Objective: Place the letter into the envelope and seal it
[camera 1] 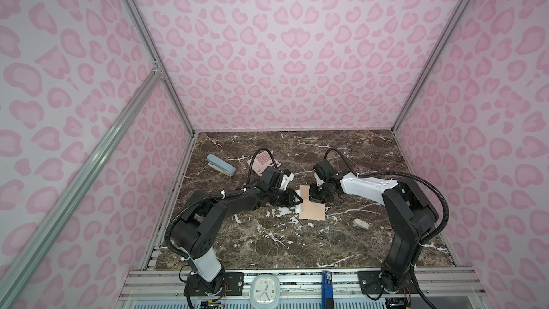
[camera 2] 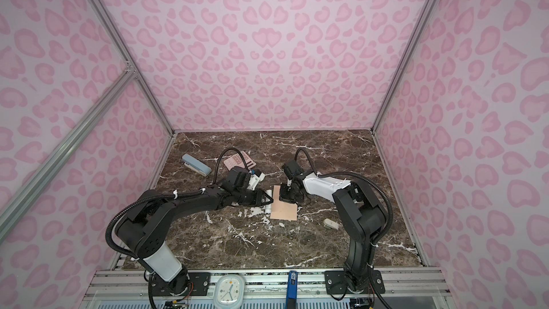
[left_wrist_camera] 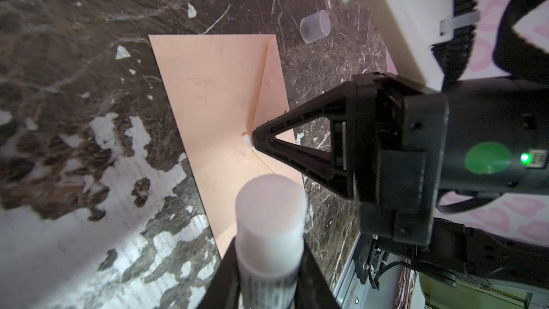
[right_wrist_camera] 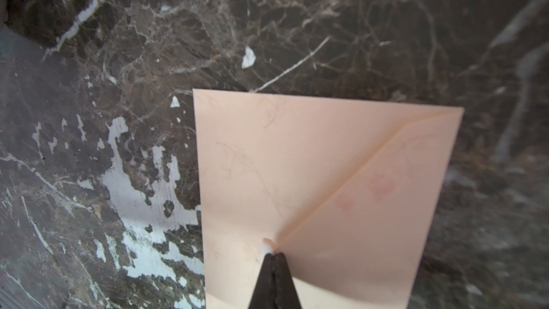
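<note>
Top views: envelope (camera 1: 312, 212) flat mid-table, flap folded down; letter unseen, likely inside.
Left wrist: left gripper (left_wrist_camera: 269, 263) pinches glue stick (left_wrist_camera: 270, 218), held aside.
Right wrist: right gripper (right_wrist_camera: 274, 266), pressed together, pins flap tip so glue bonds.

Peach envelope (left_wrist_camera: 214, 99), flat on brown marble tabletop (left_wrist_camera: 74, 69), flap (left_wrist_camera: 271, 93) folded down. White glue stick (left_wrist_camera: 270, 218), uncapped, clamped in left gripper (left_wrist_camera: 269, 251). Right gripper (left_wrist_camera: 257, 138), closed tip on flap point beside glue dab (left_wrist_camera: 246, 139). Clear cap (left_wrist_camera: 315, 26), near envelope corner.
</note>
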Action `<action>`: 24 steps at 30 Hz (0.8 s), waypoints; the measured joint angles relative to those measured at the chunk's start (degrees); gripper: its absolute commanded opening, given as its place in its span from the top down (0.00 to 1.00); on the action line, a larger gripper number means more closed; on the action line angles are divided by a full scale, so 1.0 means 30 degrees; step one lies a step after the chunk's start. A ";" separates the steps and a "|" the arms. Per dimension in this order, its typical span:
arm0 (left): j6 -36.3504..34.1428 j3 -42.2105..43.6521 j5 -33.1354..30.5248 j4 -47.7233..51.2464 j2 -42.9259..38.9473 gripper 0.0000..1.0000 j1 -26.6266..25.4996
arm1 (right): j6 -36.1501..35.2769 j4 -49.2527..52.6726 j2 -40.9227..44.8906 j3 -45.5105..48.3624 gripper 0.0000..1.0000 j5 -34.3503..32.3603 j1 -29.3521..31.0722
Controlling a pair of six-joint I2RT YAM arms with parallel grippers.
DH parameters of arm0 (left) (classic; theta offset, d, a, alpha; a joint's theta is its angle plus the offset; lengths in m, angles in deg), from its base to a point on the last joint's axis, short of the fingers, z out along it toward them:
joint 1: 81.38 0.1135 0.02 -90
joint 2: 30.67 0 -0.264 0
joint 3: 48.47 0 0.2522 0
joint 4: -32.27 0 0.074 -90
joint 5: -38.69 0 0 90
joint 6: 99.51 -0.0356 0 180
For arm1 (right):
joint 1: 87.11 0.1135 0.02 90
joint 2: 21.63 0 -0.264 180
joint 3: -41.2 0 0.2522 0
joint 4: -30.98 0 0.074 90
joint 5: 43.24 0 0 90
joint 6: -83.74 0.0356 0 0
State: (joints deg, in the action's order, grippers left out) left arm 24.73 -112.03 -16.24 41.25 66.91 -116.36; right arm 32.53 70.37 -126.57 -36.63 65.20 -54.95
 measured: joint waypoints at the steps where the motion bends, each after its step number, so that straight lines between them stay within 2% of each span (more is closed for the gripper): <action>1: 0.0000 0.0022 0.0000 -0.0007 -0.0029 0.96 0.0000 | 0.0000 0.0022 -0.0058 -0.0044 0.99 -0.0007 0.0000; 24: -0.0066 0.0058 0.0000 -0.0007 -0.0022 0.96 0.0124 | -0.0809 0.1712 -0.1268 -0.1486 1.00 -0.1457 0.0568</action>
State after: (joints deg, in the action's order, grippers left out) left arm 24.53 -111.85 -16.24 41.23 66.84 -115.99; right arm 30.10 75.51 -130.38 -41.09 60.82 -53.24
